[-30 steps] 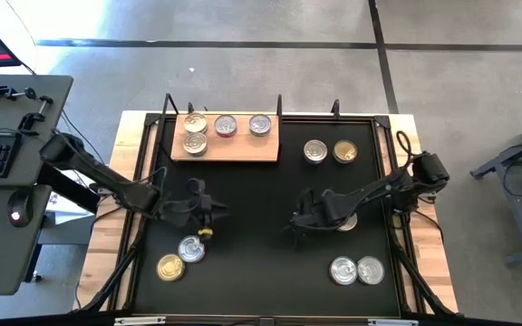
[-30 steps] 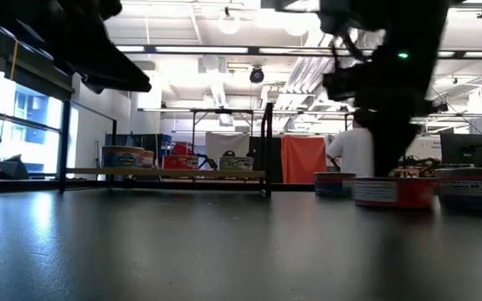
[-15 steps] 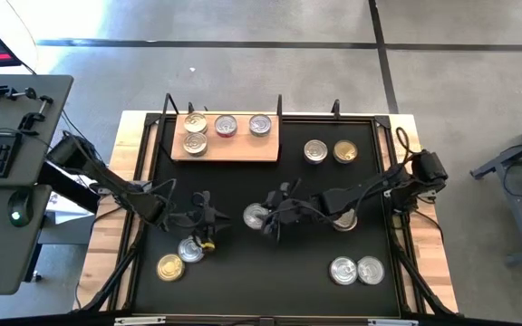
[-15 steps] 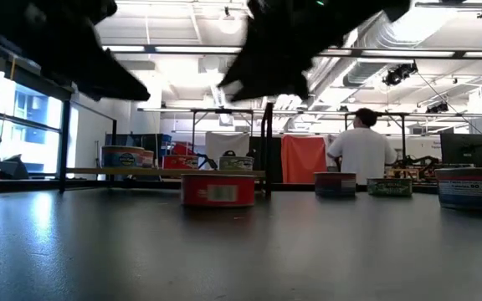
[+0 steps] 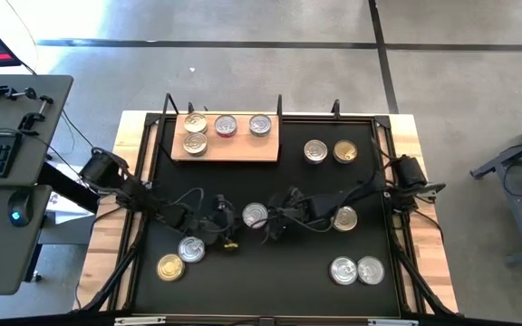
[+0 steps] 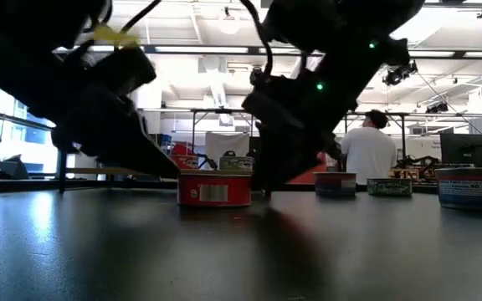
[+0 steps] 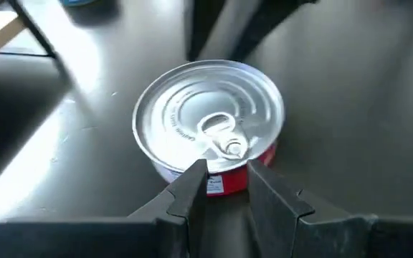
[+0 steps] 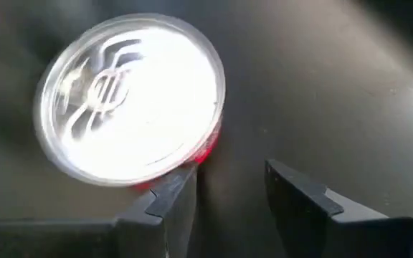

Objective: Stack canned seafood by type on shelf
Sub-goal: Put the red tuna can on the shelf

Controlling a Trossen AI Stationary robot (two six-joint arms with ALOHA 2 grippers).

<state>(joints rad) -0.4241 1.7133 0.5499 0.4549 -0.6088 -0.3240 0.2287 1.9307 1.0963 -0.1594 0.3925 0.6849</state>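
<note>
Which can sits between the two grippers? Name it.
The silver-lidded can with the red side at the table's middle, alone between the left gripper and right gripper. All other cans lie farther out or on the shelf.

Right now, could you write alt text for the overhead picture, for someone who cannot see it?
Two dark robot arms meet at a silver-lidded can mid-table, left pincer and right pincer either side. Four cans sit on a wooden shelf behind; seven more lie scattered.

Four tins sit on the shelf.
</note>
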